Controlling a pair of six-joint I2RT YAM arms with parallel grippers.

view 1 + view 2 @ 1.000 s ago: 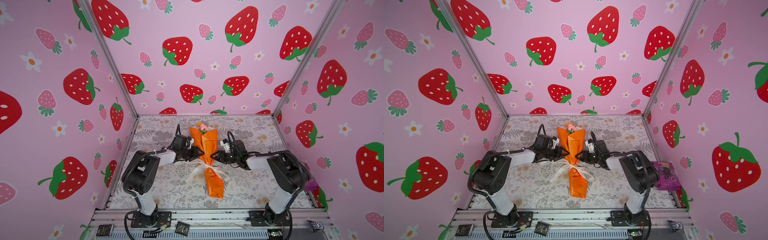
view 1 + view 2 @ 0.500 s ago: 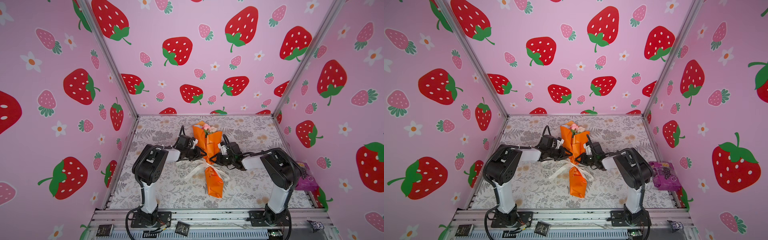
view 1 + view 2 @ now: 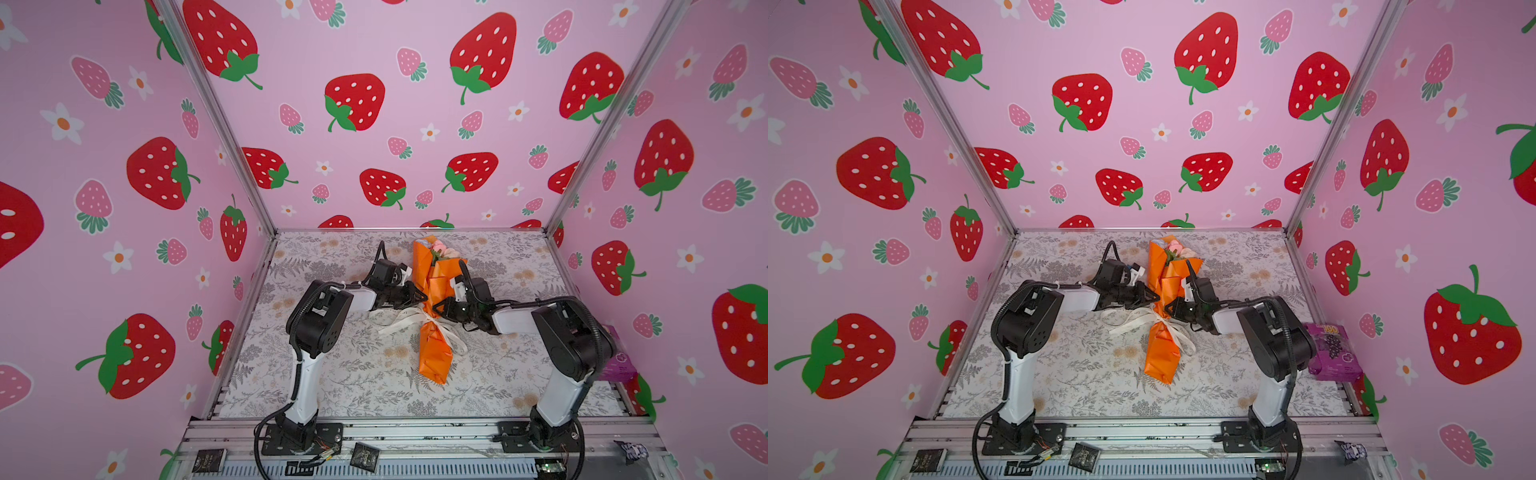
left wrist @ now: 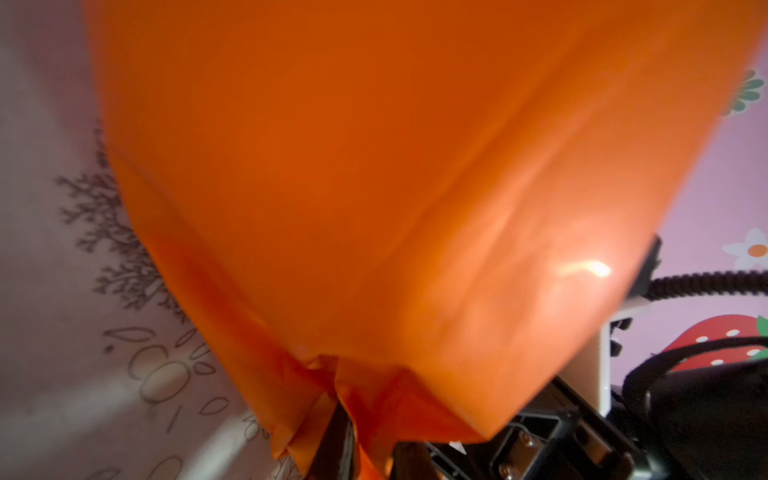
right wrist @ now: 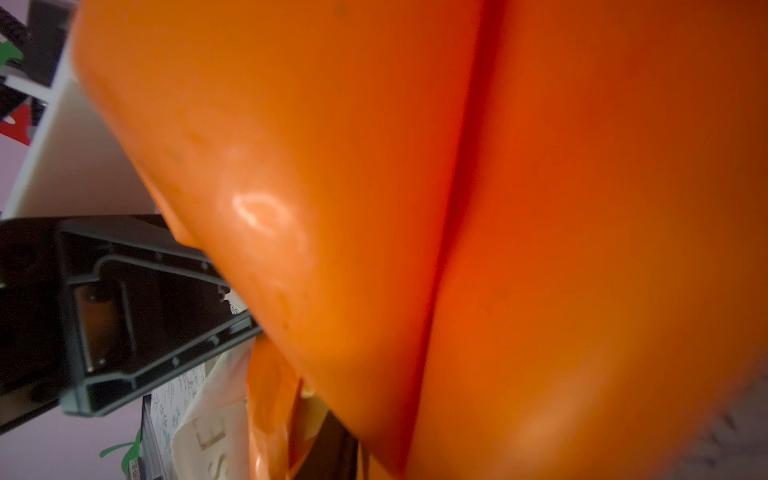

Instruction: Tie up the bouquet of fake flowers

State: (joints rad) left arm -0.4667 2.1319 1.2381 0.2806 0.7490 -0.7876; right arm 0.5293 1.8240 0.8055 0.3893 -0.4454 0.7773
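Hands closed in | left hand (image 3: 423,297), right hand (image 3: 435,308) pinch bouquet (image 3: 434,353) | blooms (image 3: 441,250) point rearward

bouquet (image 3: 434,353) blocks centre, front mat (image 3: 374,395) free

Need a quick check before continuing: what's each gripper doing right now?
Left gripper: closed on the bouquet wrap.
Right gripper: closed on the bouquet wrap.

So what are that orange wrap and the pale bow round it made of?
Orange wrap: likely glossy paper or film; it creases sharply and shows bright glints. Pale bow: seemingly soft woven ribbon, matte cream, drooping in limp loops, with faint printed lettering.
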